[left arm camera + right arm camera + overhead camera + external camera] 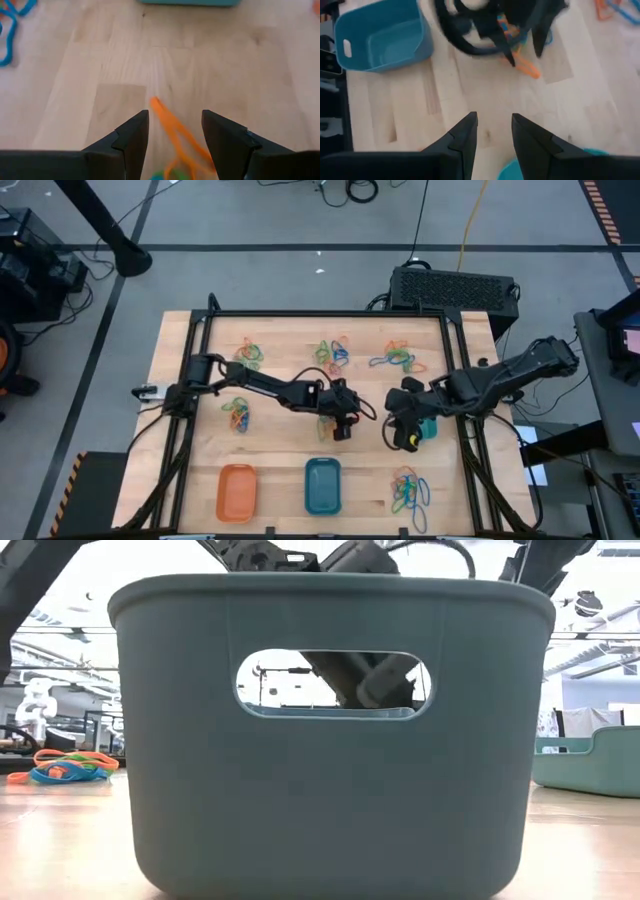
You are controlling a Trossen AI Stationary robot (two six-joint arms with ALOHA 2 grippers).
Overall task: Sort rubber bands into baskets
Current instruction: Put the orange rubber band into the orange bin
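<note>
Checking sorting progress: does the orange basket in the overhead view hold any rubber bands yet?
No, the orange basket shows only its bare orange floor, with no bands inside.

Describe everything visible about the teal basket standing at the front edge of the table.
The teal basket is a rounded-rectangular tray of smooth, matte plastic with a thickened rim. In the high view it stands upright on the wooden table near the front edge, beside the orange basket, apart from it. In the low view its end wall fills the frame, pierced by an oval handle slot. From above it looks empty, and neither gripper touches it.
</note>
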